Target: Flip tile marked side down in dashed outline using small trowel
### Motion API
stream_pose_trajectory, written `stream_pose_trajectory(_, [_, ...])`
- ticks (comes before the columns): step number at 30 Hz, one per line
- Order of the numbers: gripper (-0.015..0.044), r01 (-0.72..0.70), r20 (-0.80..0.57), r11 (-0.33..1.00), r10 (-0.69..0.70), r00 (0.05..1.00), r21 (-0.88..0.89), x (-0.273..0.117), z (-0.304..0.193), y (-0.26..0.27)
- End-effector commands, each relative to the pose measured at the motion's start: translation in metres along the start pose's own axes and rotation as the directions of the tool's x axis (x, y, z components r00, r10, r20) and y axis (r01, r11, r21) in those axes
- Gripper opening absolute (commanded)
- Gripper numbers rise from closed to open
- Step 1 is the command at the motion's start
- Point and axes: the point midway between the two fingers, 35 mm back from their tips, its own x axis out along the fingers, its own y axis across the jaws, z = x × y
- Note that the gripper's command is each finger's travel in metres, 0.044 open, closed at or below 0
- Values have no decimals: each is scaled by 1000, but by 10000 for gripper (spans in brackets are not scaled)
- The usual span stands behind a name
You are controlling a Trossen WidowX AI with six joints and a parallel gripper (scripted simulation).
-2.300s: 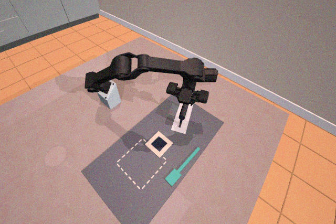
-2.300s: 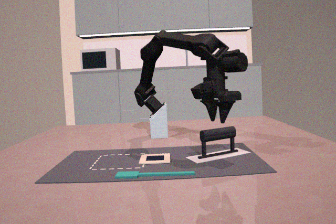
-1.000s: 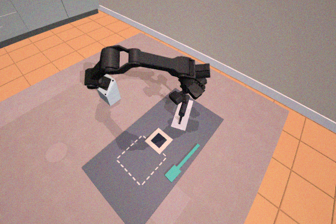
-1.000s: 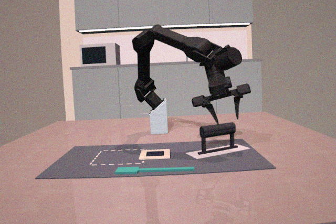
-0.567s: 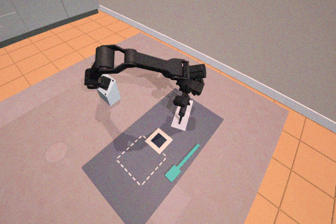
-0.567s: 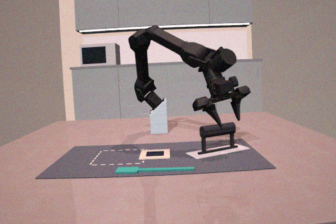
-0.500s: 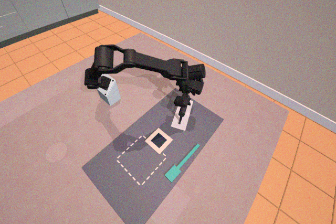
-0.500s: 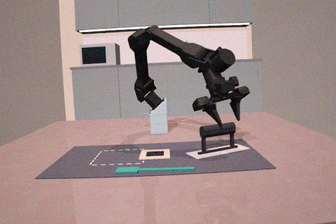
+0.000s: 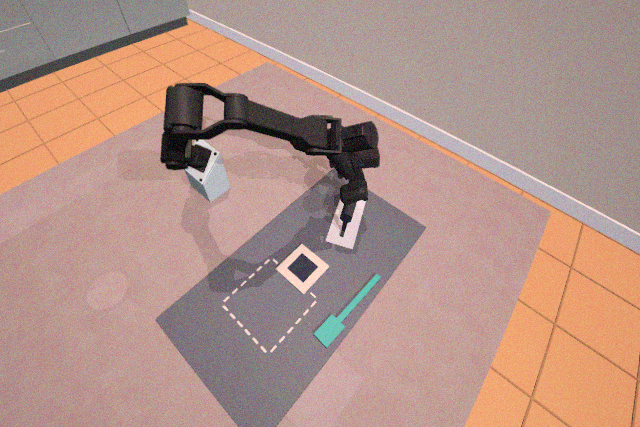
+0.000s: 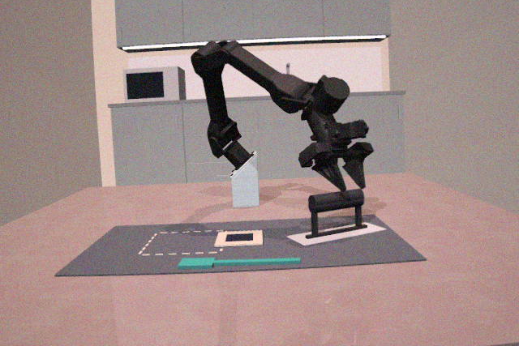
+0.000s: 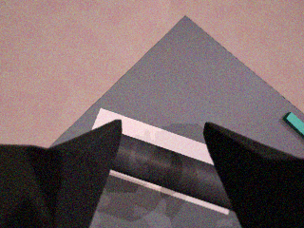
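Cabinets: (image 9: pixel 87 3) (image 10: pixel 251 2) grey, along the back; microwave (image 10: pixel 155 83) on the lower run's worktop.
Counter: (image 9: pixel 439 308) (image 10: pixel 251 313) (image 11: pixel 47 47) pinkish, w/ mat + arm base on top.
Arm: (image 9: pixel 273 120) (image 10: pixel 263 70) black, arched up from pale base (image 9: pixel 211 182) (image 10: pixel 245 191), bent down twd trowel end of mat.
Mat: (image 9: pixel 232 360) (image 10: pixel 105 262) (image 11: pixel 176 71) dk grey, flat on counter.
Outline: (image 9: pixel 244 327) dashed, pale, printed on mat; one side partly hidden under tile.
Teal tool: (image 9: pixel 330 330) (image 10: pixel 196 262) (image 11: pixel 296 123) long thin handle + squarish blade, lying flat nr mat's long edge, apart from tile.
Trowel: (image 9: pixel 356 226) (image 10: pixel 336 200) (image 11: pixel 166 163) white plate flat on mat, blk handle raised on 2 posts; nr tile, not touching; outside outline.
Pincer: (image 9: pixel 351 174) (image 10: pixel 353 189) (image 11: pixel 163 124) open, nothing held; tips apart, just above trowel handle. Handle running crosswise from one finger's side to the other's in wrist view. Contact w/ handle: can't tell.
Tile: (image 9: pixel 302 267) (image 10: pixel 239 237) cream w/ dk square, marked side up, flat on mat; across one side of outline, mostly outside. Not turned over.
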Motion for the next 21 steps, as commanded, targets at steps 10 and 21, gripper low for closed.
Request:
stream_pose_trajectory(10, [300, 85, 103, 917, -48, 993, -389, -10, -6, -2])
stream_pose_trajectory(21, [300, 205, 199, 719, -94, 975, -664, -20, -15, -3])
